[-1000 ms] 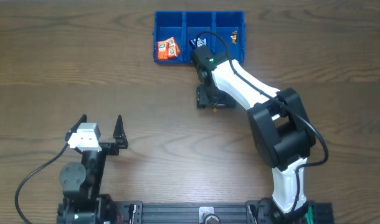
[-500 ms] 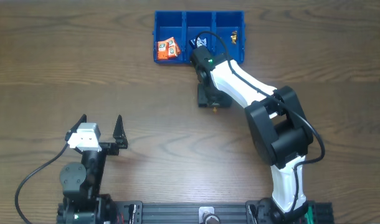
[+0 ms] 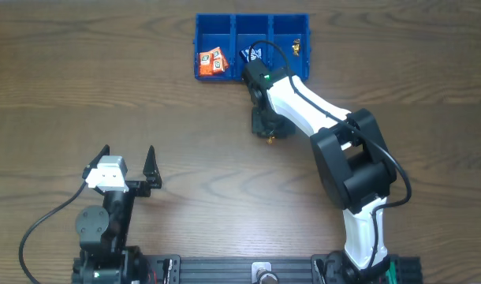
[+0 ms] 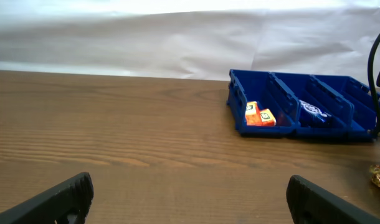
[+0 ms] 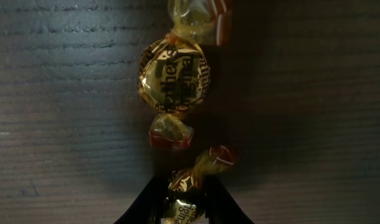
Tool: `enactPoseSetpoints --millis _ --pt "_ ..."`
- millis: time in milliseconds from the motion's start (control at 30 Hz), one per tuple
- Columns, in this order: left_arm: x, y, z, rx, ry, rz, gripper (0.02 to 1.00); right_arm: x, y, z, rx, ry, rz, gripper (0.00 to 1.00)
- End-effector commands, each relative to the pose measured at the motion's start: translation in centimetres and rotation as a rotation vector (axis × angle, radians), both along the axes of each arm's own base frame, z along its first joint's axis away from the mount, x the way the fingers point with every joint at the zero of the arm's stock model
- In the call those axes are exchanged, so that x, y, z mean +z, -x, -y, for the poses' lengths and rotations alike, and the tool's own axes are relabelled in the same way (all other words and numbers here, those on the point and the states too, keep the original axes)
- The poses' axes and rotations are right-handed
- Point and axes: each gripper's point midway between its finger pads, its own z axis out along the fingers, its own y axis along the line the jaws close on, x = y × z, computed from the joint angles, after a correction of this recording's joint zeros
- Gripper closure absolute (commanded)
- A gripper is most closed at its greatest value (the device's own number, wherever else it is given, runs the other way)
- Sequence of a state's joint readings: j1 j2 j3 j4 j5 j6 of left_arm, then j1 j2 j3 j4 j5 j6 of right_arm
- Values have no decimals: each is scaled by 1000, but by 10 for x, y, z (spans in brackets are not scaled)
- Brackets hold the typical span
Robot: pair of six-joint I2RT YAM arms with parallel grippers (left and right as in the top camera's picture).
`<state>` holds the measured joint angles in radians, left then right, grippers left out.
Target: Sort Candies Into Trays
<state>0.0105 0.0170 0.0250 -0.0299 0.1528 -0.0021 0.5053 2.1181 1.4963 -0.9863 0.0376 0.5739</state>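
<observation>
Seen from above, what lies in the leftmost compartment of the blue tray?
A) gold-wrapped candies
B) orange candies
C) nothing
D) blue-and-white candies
B: the orange candies lie in the leftmost compartment of the blue tray, while the blue-and-white candies are in the middle one.

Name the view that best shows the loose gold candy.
Right wrist view: the gold candy lies close, wrapper twists clear, beyond the right gripper, shut on another candy. Left wrist view catches gold at its edge; top view, a speck.
</observation>
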Motion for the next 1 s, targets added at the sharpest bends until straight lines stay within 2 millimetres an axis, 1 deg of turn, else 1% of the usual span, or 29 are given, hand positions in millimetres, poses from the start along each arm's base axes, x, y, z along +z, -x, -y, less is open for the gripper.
enactPoseSetpoints --millis 33,67,100,233,300,367,433,467,500,533,633,700,867,1000 --pt "-17 1 3 -22 -2 -48 20 15 -9 9 -11 24 56 840" --pt "-17 1 3 -22 -2 -48 20 28 -15 9 -13 18 97 840" --pt "-17 1 3 -22 -2 -48 20 55 -27 9 -20 1 177 840" --pt "-17 1 3 -22 -2 -48 20 146 -69 13 0 -46 477 860" --pt "-17 1 3 -22 -2 -48 23 186 -93 20 2 -46 619 860" --pt "-17 1 3 -22 -2 -48 20 212 -115 28 10 -43 713 860" --pt "-17 1 3 -22 -2 -48 20 225 -133 33 13 -50 788 860" --pt "-17 1 3 -22 -2 -48 20 227 -142 36 2 -55 818 860" --pt "-17 1 3 -22 -2 -48 20 227 -154 40 -17 -61 848 860" --pt "-17 1 3 -22 -2 -48 20 224 -161 42 -27 -60 857 860" --pt "-17 1 3 -22 -2 -48 23 205 -179 45 -43 -56 861 860" --pt "-17 1 3 -22 -2 -48 20 190 -188 44 -32 -48 855 862" --pt "-17 1 3 -22 -2 -48 20 154 -200 42 -23 -30 817 862" --pt "-17 1 3 -22 -2 -48 20 141 -201 43 -21 -20 794 862"
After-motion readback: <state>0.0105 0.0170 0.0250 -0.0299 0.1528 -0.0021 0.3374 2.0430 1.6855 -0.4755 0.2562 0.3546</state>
